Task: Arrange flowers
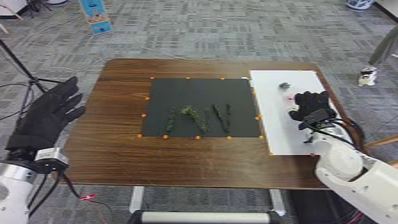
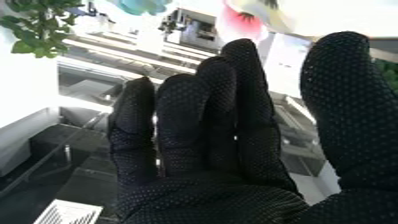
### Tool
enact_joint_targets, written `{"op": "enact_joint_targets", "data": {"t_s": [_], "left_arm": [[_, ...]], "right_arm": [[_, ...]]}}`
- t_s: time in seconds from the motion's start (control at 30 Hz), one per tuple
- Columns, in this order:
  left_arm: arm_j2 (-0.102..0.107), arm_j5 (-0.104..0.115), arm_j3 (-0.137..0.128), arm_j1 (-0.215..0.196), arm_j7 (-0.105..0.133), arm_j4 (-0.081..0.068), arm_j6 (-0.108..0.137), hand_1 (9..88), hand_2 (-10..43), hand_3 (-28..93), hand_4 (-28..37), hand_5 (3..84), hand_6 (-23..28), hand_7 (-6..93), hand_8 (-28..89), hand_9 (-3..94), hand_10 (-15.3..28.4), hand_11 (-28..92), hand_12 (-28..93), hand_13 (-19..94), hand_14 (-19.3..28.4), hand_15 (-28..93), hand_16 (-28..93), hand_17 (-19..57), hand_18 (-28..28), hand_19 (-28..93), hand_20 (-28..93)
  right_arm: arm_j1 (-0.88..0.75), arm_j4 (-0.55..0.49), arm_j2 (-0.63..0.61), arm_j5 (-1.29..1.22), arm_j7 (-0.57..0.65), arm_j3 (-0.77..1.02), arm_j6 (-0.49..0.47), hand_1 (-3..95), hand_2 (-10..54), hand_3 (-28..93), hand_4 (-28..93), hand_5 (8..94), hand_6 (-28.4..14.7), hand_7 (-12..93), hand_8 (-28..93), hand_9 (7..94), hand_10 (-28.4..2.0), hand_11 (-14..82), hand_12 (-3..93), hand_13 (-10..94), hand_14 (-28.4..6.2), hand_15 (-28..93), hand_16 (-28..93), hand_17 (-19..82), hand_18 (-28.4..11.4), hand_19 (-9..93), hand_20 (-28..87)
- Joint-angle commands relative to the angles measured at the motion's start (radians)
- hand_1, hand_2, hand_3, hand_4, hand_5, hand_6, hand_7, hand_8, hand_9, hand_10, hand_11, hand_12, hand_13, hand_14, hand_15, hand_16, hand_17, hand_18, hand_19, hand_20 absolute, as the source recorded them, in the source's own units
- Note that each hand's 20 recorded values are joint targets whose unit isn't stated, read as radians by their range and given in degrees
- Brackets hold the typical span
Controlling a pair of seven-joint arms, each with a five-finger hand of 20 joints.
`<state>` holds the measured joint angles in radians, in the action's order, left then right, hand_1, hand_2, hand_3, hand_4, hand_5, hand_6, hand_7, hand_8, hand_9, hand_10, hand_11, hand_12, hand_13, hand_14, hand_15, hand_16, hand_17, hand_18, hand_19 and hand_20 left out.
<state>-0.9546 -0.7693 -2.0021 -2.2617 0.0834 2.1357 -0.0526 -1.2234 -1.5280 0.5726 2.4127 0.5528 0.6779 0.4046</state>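
Fingers of the left hand (image 1: 40, 125) are extended and slightly spread, with nothing between them; the hand is positioned beside the left edge of the brown table (image 1: 111, 130), and its fingers point away from the robot. Next to the right, a black mat (image 1: 200, 92) lies flat on the table, with small orange markers along its border. Green stems (image 1: 192, 114) rest on the near half of the mat, side by side and apart in places, aligned roughly from near to far; the middle ones carry finer, paler sprigs. Adjacent to the mat, a white sheet (image 1: 282, 135) runs lengthwise along the right part of the table. Toward its far end is a small dark item (image 1: 284, 86), too small to identify. Just beside the right hand (image 1: 313, 107), a small pink patch is located over the sheet. The right hand is over the sheet's right side, partly open: fingers bent, thumb set apart, nothing gripped. In the right wrist view, a teal flower (image 2: 140, 5), a pink flower (image 2: 240, 25), a cream flower (image 2: 277, 17) and green leaves (image 2: 40, 30) are visible past the glove; contact with it cannot be determined.
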Motion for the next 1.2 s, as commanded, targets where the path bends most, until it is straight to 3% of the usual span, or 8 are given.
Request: {"op": "enact_joint_targets", "data": {"t_s": [0.03,0.4,0.77,1.07,1.17,1.2], "left_arm": [[0.0,0.007,0.0,-0.006,0.001,0.004,-0.007,28.9,-9.5,59,-28.3,23.4,1.9,15.0,-9,16.3,8.3,10,18,13,10.8,10,5,-9.7,15.9,35,7],[0.002,0.006,0.002,-0.004,0.001,0.006,-0.004,28.8,-9.5,59,-28.3,23.4,1.8,15.1,-9,16.4,8.3,10,18,13,10.8,10,5,-9.7,15.9,35,7],[-0.007,0.009,-0.003,-0.015,0.0,0.012,0.002,29.0,-9.5,59,-28.3,23.4,1.8,14.9,-9,16.4,8.4,10,18,13,10.8,10,5,-9.7,15.9,35,7],[-0.003,0.009,0.005,0.004,-0.003,0.005,0.004,28.8,-9.5,59,-28.3,23.5,1.8,15.0,-9,16.4,8.4,10,18,13,10.9,10,5,-9.7,15.9,35,7],[-0.005,0.008,0.008,0.006,-0.004,0.005,0.005,28.8,-9.5,59,-28.3,23.5,1.9,14.8,-9,16.4,8.4,10,18,13,10.9,10,5,-9.7,15.9,35,7],[-0.005,0.01,0.007,0.004,-0.003,0.005,0.003,28.8,-9.5,59,-28.3,23.5,1.9,14.8,-9,16.5,8.4,10,18,13,10.9,10,5,-9.7,15.9,35,7]], "right_arm": [[-0.002,0.035,-0.007,-0.008,-0.023,-0.04,-0.027,38.3,-9.5,74,-28,54.1,-0.8,39,-14,49.9,-12.9,58.1,47.7,52,-10.3,78,42,26,-18.9,76,52],[0.1,0.126,0.038,-0.023,-0.054,-0.144,-0.062,39.3,-9.5,74,-28,57.0,0.3,40,-15,52.8,-12.1,58.0,46.7,55,-9.6,77,41,26,-18.7,76,52],[0.087,0.104,0.034,-0.013,-0.059,-0.127,-0.134,40.3,-9.5,74,-28,58.0,0.7,40,-15,53.8,-11.9,57.7,46.9,55,-9.3,77,42,27,-18.7,76,52],[0.102,0.106,0.042,-0.011,-0.059,-0.125,-0.21,39.4,-9.5,76,-28,58.4,0.8,40,-15,53.9,-11.9,57.4,46.8,55,-9.3,76,43,26,-18.7,76,52],[0.097,0.107,0.043,-0.008,-0.055,-0.125,-0.194,42.7,-9.5,73,-28,60.0,1.4,41,4,57.8,-10.6,52.6,52.8,57,-8.4,76,42,27,-18.4,76,52],[0.097,0.111,0.045,-0.002,-0.055,-0.127,-0.176,44.7,-9.5,72,-28,60.9,1.5,42,5,59.6,-10.0,49.8,56.1,58,-8.1,76,43,28,-18.3,76,52]]}}
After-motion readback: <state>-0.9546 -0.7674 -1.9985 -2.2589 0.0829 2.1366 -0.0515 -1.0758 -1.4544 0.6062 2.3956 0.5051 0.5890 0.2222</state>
